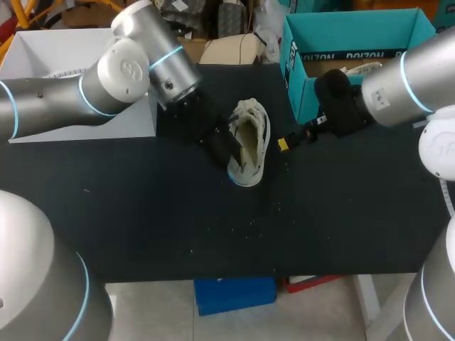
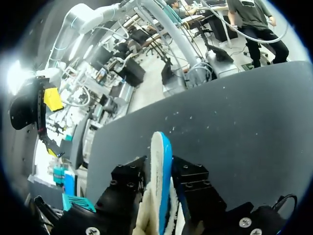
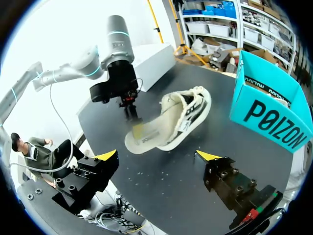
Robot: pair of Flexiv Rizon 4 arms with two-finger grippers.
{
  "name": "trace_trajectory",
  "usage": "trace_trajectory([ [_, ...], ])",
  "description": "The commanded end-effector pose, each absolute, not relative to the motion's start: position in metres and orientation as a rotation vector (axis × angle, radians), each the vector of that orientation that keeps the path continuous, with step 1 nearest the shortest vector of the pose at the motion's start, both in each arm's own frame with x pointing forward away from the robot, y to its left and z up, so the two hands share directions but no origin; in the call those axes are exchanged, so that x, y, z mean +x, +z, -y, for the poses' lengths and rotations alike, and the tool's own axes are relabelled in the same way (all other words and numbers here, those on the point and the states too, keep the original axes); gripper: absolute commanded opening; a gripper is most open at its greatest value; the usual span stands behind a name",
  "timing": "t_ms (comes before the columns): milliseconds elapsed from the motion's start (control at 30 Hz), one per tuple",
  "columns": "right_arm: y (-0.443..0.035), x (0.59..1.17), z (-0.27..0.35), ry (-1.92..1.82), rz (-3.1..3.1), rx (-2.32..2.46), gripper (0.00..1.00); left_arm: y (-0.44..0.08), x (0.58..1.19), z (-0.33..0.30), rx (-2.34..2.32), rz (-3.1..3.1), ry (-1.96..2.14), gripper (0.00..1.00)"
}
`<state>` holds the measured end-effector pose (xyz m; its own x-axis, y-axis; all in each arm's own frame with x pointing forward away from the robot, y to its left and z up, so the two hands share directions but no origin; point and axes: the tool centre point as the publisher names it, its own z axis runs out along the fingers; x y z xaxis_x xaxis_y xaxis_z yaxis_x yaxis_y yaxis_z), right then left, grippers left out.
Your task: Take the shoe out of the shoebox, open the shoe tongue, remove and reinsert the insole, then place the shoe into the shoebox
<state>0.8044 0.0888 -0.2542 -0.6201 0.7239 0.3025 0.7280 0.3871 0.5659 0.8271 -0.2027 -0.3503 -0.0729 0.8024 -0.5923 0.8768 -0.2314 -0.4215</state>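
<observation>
The cream shoe [image 1: 250,138] with a fuzzy lining stands upright in the middle of the black table [image 1: 178,220]. It is also in the right wrist view [image 3: 183,112]. My left gripper [image 1: 227,147] is at the shoe's near end. In its own view the left gripper [image 2: 160,171] is shut on a thin white piece with a blue side, by its look the insole [image 2: 156,147], standing on edge between both fingers. My right gripper [image 1: 284,144] hangs open just right of the shoe. Between the right gripper's [image 3: 157,155] fingers there is nothing. The teal shoebox [image 1: 355,35] stands open at the back right.
A white box [image 1: 71,71] sits at the back left, under my left arm. The teal shoebox [image 3: 269,107] is close to my right arm's wrist. Small white crumbs dot the table in front of the shoe.
</observation>
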Motion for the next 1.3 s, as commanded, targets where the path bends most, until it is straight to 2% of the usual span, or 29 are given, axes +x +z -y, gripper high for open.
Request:
trace_trajectory([
  [33,-0.254,0.805,-0.090,-1.066,2.612,-1.369,1.00,-0.352,0.825,0.204,2.080,-1.890,-1.194,0.00],
  [1300,-0.254,0.805,-0.090,-1.066,2.612,-1.369,1.00,-0.373,0.906,0.226,1.973,-1.978,-1.013,0.00],
])
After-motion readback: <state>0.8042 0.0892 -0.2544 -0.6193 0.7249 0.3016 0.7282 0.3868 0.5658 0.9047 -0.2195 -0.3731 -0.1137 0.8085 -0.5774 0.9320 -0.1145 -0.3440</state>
